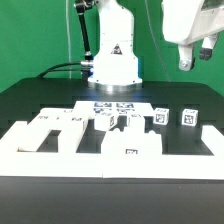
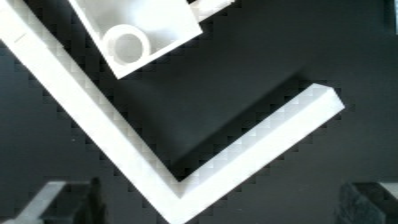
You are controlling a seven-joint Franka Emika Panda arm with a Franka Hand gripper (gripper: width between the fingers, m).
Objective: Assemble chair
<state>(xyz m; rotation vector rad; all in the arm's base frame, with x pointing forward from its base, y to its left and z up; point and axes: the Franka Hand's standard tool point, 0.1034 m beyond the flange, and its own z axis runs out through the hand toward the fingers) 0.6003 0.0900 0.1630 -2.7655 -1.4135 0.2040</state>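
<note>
In the exterior view the chair (image 1: 118, 120) lies in loose white pieces in a row across the middle of the black desk (image 1: 30, 100). Flat panels sit from about nine o'clock to the centre, and two small tagged blocks (image 1: 187, 117) sit towards three o'clock. They look like light, stiff, smooth plastic. They should not crush, but they could slide or twist in a loose pinch, so the safest hold is probably across a narrow pair of flat parallel faces, near the middle of a piece. The tool (image 1: 195, 62) hangs high at about two o'clock, well apart from every piece and carrying nothing. The white robot base (image 1: 112, 60) stands at twelve o'clock, with the marker board (image 1: 110, 104) just in front of it. The low white border wall (image 1: 40, 140) runs along the near side from eight to four o'clock, close to the parts, and may crowd a low approach from the front. In the wrist view the tool (image 2: 214, 205) stands open. Its dark fingers (image 2: 50, 205) show at opposite edges of the picture, with only bare desk (image 2: 214, 100) and part of the border wall between them. A corner of the border wall (image 2: 107, 110) lies below the tool. Beyond that corner is a white part with a round hole (image 2: 143, 35), touching or just beside the wall, and I cannot tell which. The wall may block a finger on that side.
</note>
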